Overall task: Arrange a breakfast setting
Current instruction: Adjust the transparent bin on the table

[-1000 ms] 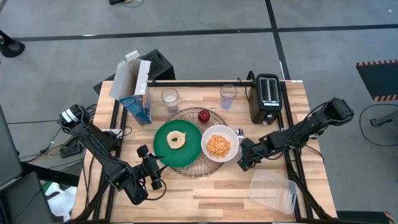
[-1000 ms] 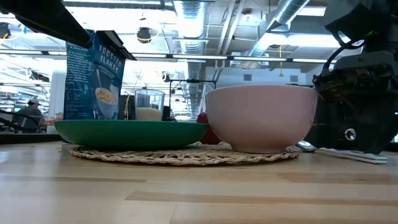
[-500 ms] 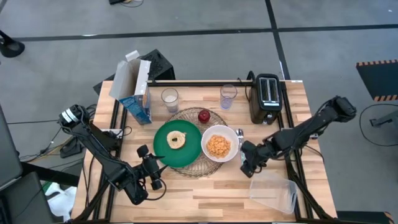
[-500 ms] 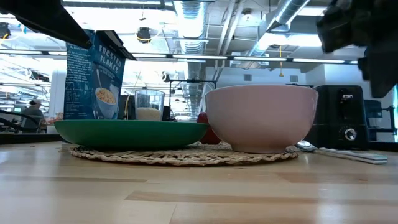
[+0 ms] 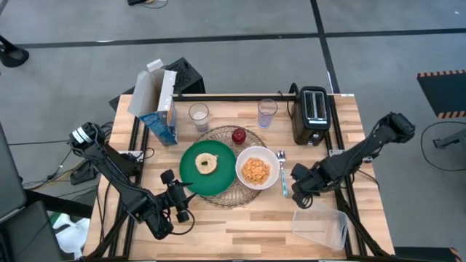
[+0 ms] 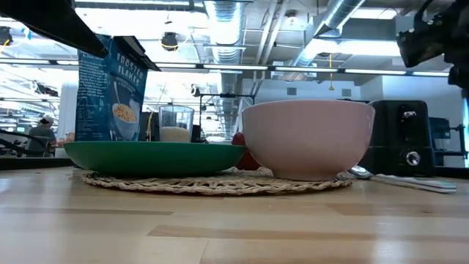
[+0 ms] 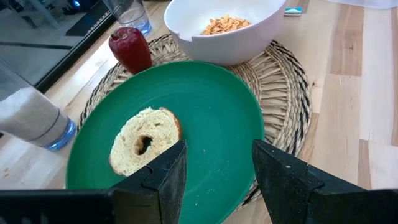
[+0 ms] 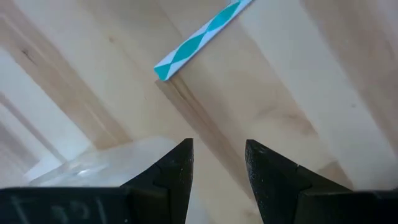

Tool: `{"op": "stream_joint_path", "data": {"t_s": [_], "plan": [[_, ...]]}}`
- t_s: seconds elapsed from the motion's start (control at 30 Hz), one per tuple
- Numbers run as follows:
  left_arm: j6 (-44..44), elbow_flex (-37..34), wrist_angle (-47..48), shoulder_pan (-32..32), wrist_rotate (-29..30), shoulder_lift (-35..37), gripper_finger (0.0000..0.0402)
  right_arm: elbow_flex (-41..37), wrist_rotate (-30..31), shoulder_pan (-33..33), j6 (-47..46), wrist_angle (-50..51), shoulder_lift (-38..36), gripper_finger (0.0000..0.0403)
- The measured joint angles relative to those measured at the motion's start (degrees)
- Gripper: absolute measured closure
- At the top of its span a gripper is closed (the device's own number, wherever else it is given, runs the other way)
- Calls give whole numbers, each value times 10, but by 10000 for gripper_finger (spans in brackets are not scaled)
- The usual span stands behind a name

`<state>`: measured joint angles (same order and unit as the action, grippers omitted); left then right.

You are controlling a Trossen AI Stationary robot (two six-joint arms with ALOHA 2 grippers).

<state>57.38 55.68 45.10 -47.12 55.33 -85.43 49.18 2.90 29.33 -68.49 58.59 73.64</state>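
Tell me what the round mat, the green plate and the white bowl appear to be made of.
Round mat: looks like woven straw or wicker, with coiled pale fibres and open loops at the edge. Green plate: smooth, evenly coloured, faint sheen; probably plastic or melamine, though glazed ceramic is possible. White bowl: smooth, opaque, matte white; plastic or ceramic, cannot tell which.

A green plate (image 7: 211, 118) rests on a round woven mat (image 7: 283, 87) on a pale wooden table (image 7: 348, 68). A pale bagel (image 7: 144, 140) half lies on the plate, cut side up. Beyond the plate, a white bowl (image 7: 227, 34) holds orange cereal (image 7: 225, 24). A small red apple (image 7: 130, 49) stands on the mat beside the bowl. Two clear glasses show at the edges, one (image 7: 31, 112) filled with white contents, the other (image 7: 129, 12) past the apple. The left gripper (image 7: 214, 177) has its two dark fingers spread apart over the plate's near rim.
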Motion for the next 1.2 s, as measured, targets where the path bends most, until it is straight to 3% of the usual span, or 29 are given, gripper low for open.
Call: {"op": "stream_joint_path", "data": {"t_s": [0.77, 0.87, 1.2], "plan": [[2, 0, 0, 0, 0, 0, 230, -5, -62, 55, 44, -132, 48, 230], [2, 0, 0, 0, -1, 0, 230, -5, -92, 55, 44, -154, 48, 230], [-11, 1, 0, 0, -9, 0, 230, 23, -119, 40, 38, -122, 48, 230]]}}
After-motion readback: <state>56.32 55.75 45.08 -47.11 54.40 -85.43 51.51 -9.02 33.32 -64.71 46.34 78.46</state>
